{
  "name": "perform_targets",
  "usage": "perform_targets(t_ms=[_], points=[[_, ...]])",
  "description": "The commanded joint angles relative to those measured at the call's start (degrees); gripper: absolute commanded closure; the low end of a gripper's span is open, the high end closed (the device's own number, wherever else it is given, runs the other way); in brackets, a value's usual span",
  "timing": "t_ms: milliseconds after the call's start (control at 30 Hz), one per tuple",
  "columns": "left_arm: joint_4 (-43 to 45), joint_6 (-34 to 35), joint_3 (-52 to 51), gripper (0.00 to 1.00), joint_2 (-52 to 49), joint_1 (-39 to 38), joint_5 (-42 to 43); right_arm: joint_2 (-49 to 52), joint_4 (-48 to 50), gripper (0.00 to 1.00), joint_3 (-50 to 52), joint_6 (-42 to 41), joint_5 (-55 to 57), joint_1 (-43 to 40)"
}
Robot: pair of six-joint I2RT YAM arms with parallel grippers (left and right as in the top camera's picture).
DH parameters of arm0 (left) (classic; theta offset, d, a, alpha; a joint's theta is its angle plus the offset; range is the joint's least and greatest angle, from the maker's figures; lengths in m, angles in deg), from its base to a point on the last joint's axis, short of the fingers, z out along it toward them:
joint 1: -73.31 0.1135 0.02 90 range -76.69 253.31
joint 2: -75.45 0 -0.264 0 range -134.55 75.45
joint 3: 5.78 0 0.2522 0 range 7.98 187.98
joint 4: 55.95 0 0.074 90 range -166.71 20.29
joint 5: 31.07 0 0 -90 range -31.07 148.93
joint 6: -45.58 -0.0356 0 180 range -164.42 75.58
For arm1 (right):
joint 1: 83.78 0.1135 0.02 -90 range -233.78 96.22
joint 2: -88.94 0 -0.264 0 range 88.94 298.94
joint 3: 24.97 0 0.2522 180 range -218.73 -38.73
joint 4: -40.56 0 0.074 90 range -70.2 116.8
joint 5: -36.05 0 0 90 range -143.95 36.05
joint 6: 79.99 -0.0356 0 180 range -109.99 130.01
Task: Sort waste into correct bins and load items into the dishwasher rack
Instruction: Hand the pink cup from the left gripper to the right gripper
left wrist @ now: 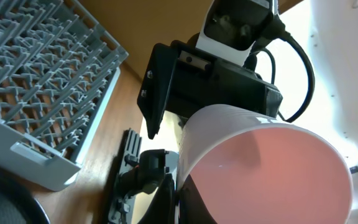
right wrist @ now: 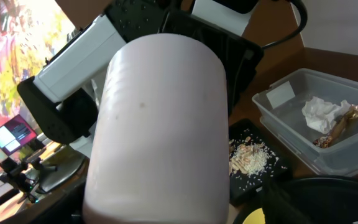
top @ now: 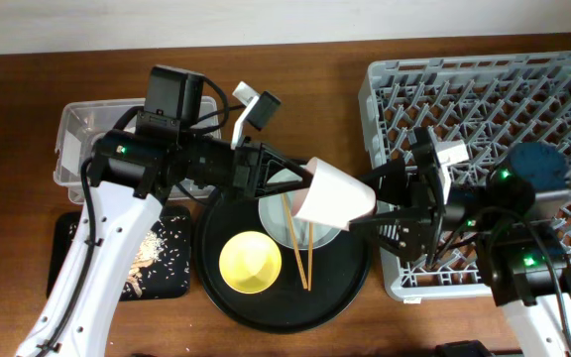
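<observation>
My left gripper (top: 303, 188) is shut on the rim of the small pink cup (top: 333, 193), holding it on its side above the round black tray; the left wrist view shows a finger inside the cup (left wrist: 272, 168). My right gripper (top: 367, 205) is open, its fingers on either side of the cup's base, and the cup (right wrist: 160, 124) fills its wrist view. The yellow bowl (top: 250, 262), pale plate (top: 276, 220) and chopsticks (top: 299, 256) lie on the round tray. The blue cup (top: 536, 162) sits in the grey rack (top: 385, 89).
The clear tub (top: 72, 139) at the back left holds the paper wad (right wrist: 321, 112) and gold wrapper (right wrist: 342, 121). The small black tray (top: 171, 283) holds food scraps (top: 152, 248). The round black tray (top: 350, 283) lies between the small black tray and the rack.
</observation>
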Motion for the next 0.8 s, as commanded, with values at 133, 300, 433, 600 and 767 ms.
perform_targets(t_ms=[133,300,433,600,767], points=[[0.94,-1.14,-0.04,1.00,0.02,-0.28,1.53,0.59,6.62,0.31,-0.68,0.39,1.27,6.95],[0.92,-1.16,-0.04,1.00,0.02,-0.28,1.51,0.61,9.01,0.38,-0.68,0.37,5.11,6.93],[0.92,-1.14,-0.04,1.00,0.02,-0.28,0.26,1.20,9.01,0.25,-0.68,0.39,7.65,6.95],[0.94,-1.16,-0.04,1.00,0.02,-0.28,0.17,3.41,9.07,0.32,-0.68,0.39,8.96,6.95],[0.92,-1.11,-0.04,0.75,0.02,0.37,-10.51,3.63,9.81,0.47,-0.68,0.35,10.36,6.88]])
